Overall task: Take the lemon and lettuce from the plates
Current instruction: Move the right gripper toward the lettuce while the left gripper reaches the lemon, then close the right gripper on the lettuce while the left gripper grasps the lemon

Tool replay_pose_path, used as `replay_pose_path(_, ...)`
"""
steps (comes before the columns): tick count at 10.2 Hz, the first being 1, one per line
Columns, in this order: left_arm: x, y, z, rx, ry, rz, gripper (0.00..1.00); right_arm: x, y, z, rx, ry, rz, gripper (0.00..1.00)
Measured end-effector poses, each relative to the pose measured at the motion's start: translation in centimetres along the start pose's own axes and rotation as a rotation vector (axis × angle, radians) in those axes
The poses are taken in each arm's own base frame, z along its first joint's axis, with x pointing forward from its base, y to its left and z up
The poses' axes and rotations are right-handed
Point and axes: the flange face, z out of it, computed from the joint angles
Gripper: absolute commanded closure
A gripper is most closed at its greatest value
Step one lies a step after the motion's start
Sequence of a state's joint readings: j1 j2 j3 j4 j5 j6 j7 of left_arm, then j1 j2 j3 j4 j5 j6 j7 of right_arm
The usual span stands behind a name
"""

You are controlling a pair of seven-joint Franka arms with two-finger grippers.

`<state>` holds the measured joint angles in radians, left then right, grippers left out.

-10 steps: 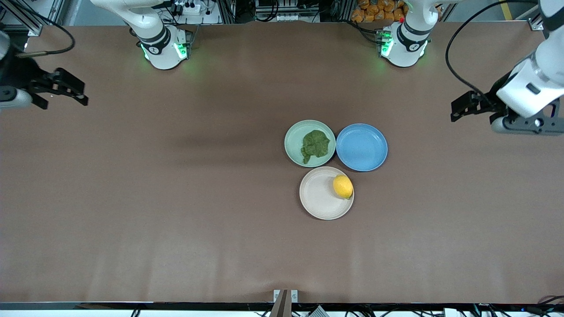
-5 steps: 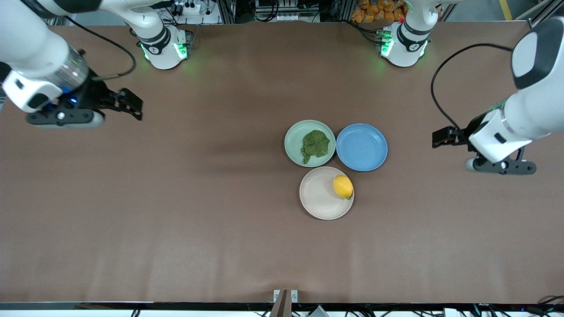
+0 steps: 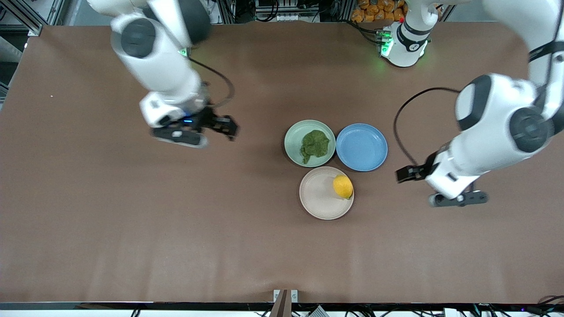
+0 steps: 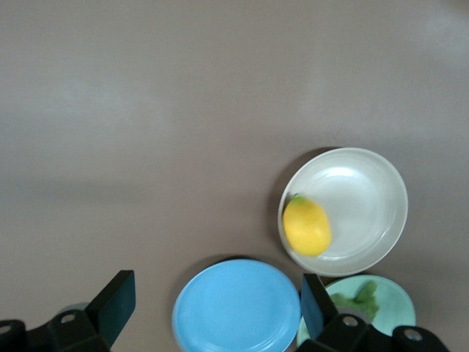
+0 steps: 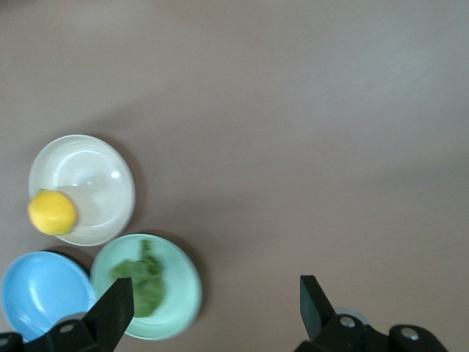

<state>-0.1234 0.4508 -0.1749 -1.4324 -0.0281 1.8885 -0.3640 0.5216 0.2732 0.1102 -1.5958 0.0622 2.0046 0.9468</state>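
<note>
Holding lettuce (image 3: 315, 145), the mint plate (image 3: 292, 141); lemon (image 3: 343, 186) on beige plate (image 3: 316, 196); blue plate (image 3: 362, 147) bare; both pincers (image 3: 225, 127) (image 3: 404, 173) spread.

Brown table (image 3: 132, 220), mint plate (image 3: 292, 143), blue plate (image 3: 361, 147), beige plate (image 3: 317, 193)

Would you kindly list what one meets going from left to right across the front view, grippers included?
Right gripper → mint plate with the lettuce → blue plate → left gripper. The beige plate and its lemon overlap those spans, so they are left out.
</note>
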Motion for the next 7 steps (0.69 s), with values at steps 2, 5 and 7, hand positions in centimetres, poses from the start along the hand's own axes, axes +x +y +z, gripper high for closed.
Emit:
replay_pose_path(2,0.4,2.7,3.3,-0.018,0.018,-0.042,0.0,-5.7,-5.9,7.8,0.037,0.028,0.081,0.0)
replay_pose_path(5,0.5,5.5,6.7,-0.04,0.041,-0.033,0.0,-13.0,-9.7,19.6,0.008,0.099,0.139,0.03)
replay_pose_path(7,-0.7,8.4,9.3,-0.013,0.033,0.016,0.0,-16.0,-10.8,23.1,0.002,0.102,0.143,0.06)
